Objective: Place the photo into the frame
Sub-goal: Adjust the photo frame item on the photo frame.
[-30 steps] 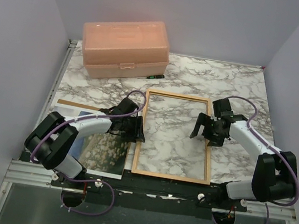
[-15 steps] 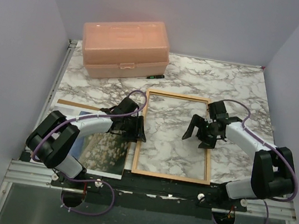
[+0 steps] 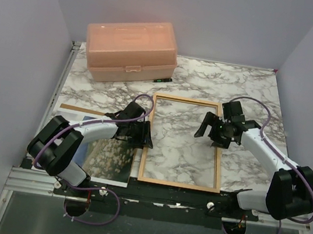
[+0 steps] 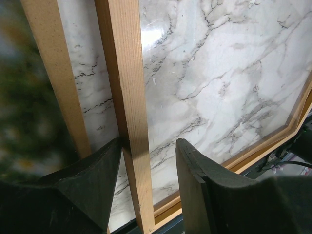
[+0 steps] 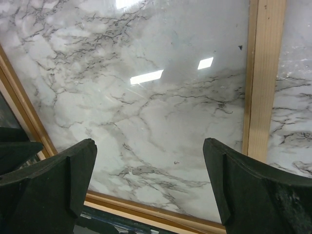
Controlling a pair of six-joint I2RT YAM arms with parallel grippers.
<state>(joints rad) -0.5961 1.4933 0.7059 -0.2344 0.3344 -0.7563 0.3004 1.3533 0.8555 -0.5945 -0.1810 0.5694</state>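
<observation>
On the desk point(image 3: 254, 96), by your left arm, the photo point(image 3: 109, 157) lies flat beside the frame point(image 3: 179, 184). It looks like thin, bendy paper, so lift it softly by one edge. Your left pincer point(image 4: 148, 144) sits half open around the frame's left side. Your right pincer point(image 5: 148, 146) hangs wide open, holding nothing.

Top view: fixed high above and behind my bases, looking down and forward from far off; it takes in the whole frame point(image 3: 179, 184) and both my arms.
Left wrist view: rides my left claw point(image 4: 148, 165), very near the frame point(image 4: 127, 112), looking down along one rail.
Right wrist view: rides my right claw point(image 5: 148, 151), low over the frame point(image 5: 263, 78), facing down into its opening.
Shared: both wrist views see the marble table point(image 3: 254, 96) inside the frame; the top view holds both.
</observation>
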